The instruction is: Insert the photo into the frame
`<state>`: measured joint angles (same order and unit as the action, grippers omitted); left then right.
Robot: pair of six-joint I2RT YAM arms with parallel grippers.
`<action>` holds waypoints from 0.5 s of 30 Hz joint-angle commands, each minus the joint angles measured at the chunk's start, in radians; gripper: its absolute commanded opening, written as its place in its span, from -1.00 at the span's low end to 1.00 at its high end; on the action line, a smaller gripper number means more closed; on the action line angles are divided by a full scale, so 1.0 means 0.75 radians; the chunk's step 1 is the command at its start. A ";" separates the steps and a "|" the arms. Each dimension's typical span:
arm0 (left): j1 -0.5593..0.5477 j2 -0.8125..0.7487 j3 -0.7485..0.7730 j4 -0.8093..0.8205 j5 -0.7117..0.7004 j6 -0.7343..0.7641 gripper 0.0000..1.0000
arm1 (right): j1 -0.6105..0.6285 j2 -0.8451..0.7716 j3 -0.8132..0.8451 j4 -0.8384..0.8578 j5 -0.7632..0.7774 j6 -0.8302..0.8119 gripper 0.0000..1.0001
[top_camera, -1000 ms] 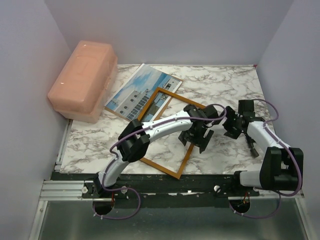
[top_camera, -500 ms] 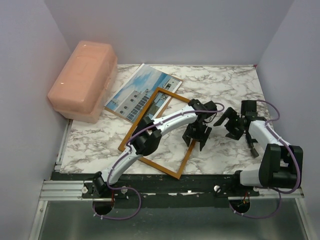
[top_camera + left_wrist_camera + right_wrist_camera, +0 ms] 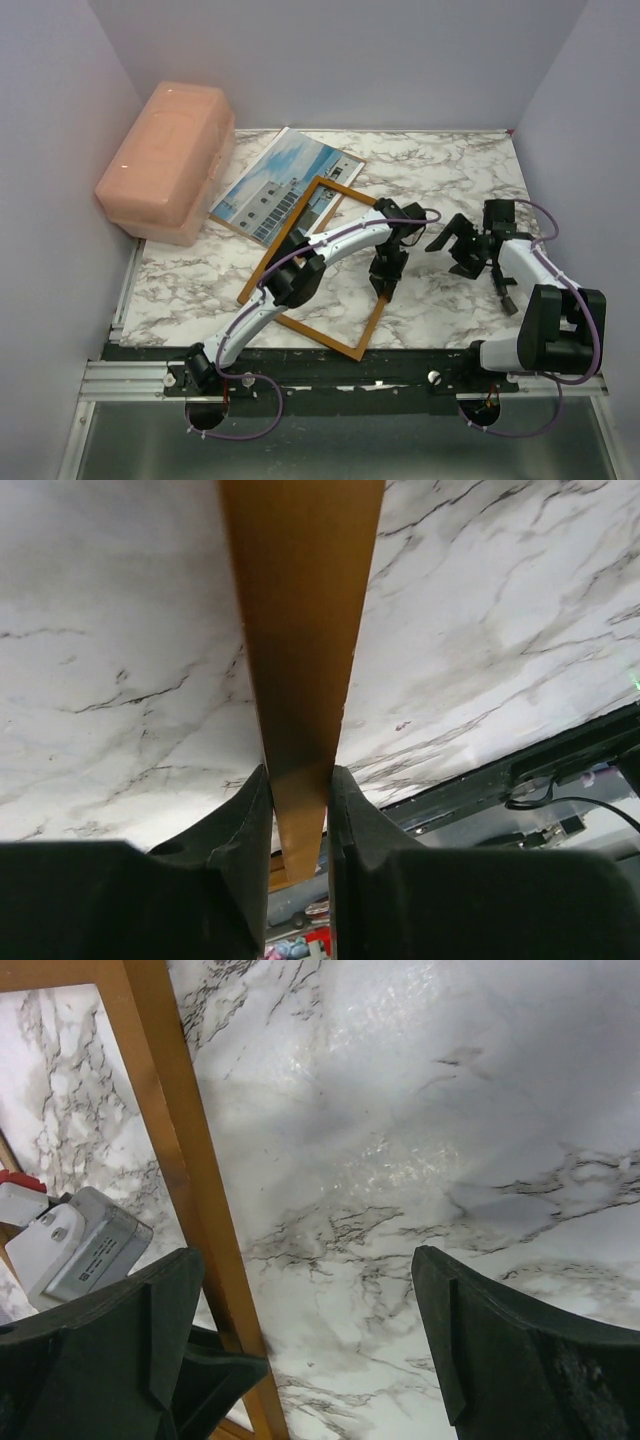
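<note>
The orange-brown wooden frame lies skewed on the marble table, its far corner over the photo, a print of a white building and blue sky. My left gripper is shut on the frame's right rail; the left wrist view shows that rail pinched between both black fingers of the left gripper. My right gripper hangs open just right of the frame, nothing between its fingers. In the right wrist view the rail runs beside the open right gripper, over bare marble.
A pink plastic box stands at the far left against the wall. A brown board edge shows under the photo's right side. Walls enclose the table on three sides. A black rail runs along the near edge.
My left gripper has lowered onto the frame's right rail and closed on it. The right gripper has stayed nearly where it was and stays open.
</note>
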<state>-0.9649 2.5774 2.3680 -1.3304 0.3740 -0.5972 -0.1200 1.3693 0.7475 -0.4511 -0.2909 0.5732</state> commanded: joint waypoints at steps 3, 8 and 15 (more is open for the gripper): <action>-0.003 -0.251 -0.219 0.163 -0.025 0.000 -1.00 | -0.010 -0.023 -0.043 0.015 -0.193 -0.037 0.88; -0.004 -0.454 -0.422 0.296 -0.049 -0.007 -1.00 | -0.011 -0.077 -0.103 0.110 -0.429 -0.026 0.88; -0.029 -0.674 -0.592 0.428 0.025 0.007 -1.00 | -0.011 -0.059 -0.269 0.622 -1.008 0.278 0.86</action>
<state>-0.9665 2.1872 1.9728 -1.1072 0.3672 -0.5995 -0.1200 1.3201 0.6128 -0.2668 -0.7242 0.6189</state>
